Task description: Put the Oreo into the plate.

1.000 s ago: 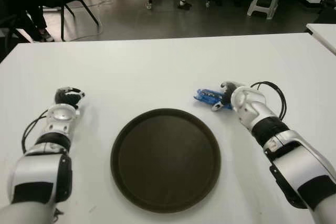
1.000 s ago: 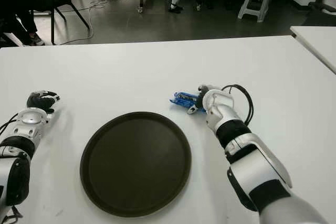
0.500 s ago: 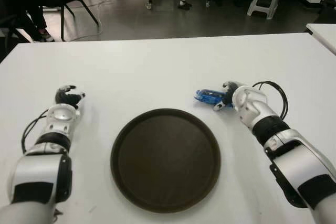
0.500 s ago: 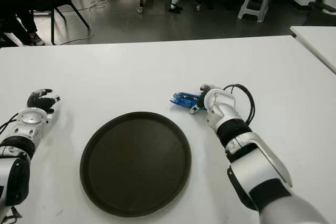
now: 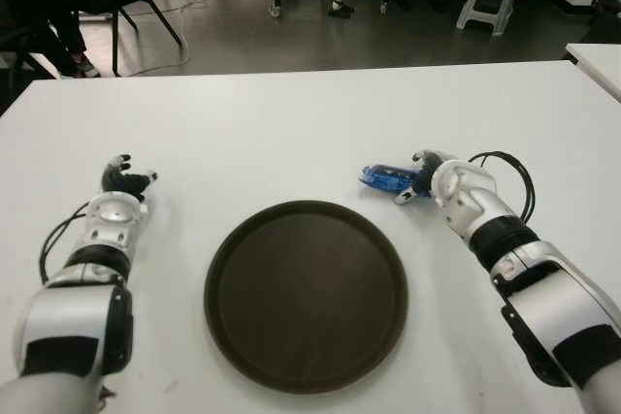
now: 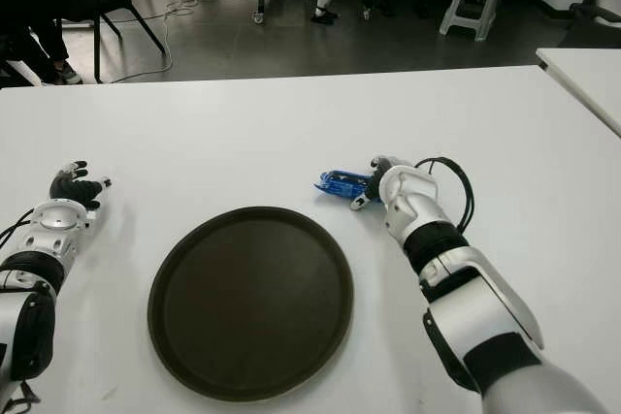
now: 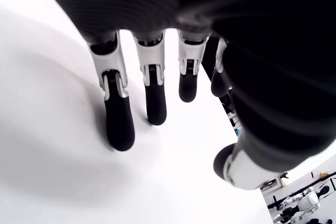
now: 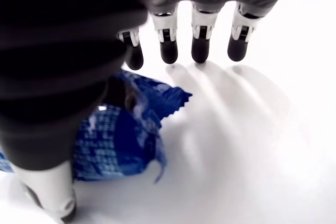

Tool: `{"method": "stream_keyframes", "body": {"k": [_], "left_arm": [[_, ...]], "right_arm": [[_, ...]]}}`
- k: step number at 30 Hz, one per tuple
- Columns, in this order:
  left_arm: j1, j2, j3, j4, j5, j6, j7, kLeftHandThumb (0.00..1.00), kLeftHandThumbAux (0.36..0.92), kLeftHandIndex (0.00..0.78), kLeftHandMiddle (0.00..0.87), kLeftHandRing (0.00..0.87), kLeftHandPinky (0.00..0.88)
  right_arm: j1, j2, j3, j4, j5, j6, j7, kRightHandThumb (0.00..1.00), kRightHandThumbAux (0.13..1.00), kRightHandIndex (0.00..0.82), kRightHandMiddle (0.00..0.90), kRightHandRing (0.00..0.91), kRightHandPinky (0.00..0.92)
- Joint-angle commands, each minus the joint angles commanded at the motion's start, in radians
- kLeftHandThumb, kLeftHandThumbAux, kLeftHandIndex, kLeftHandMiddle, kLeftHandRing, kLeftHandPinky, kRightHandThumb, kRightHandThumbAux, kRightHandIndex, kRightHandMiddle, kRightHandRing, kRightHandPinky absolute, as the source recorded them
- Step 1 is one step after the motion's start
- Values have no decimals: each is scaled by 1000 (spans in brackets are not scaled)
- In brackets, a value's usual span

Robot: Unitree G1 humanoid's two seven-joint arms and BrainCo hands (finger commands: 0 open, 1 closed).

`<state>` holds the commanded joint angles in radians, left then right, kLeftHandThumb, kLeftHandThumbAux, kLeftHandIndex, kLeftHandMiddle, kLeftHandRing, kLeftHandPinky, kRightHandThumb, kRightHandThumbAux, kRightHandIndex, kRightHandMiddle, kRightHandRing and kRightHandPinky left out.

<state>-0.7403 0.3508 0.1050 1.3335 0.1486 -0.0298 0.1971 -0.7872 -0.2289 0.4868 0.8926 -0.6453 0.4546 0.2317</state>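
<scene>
Since one second ago, the blue Oreo packet [image 5: 386,177] shows a smoother and more rounded upper side, and it lies a little flatter on the white table [image 5: 291,123]. The right hand [image 5: 427,177] now sits slightly farther to the robot's right, with its thumb beside the packet and its fingers [image 8: 200,45] extended over the bare table. The left hand [image 5: 124,179] has spread its fingers [image 7: 119,124] more, and they now point up and apart.

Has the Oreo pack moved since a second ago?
Barely. Against the plate, the Oreo pack stays beyond its far right rim, only turning slightly by the right hand.
</scene>
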Motion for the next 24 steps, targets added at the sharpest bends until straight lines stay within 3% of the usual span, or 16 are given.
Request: {"method": "stream_keyframes", "body": {"k": [6, 24], "left_arm": [[0, 1, 2, 0, -3, -2, -8, 245, 764, 73, 112, 139, 140], [-2, -3, 0, 1, -1, 0, 5, 259, 772, 93, 128, 155, 152]], "right_arm": [[16, 0, 17, -75, -14, 48, 35, 0, 747, 0, 0, 0, 0], [43, -25, 43, -130, -20, -14, 57, 0, 746, 0, 0, 0, 0]]}}
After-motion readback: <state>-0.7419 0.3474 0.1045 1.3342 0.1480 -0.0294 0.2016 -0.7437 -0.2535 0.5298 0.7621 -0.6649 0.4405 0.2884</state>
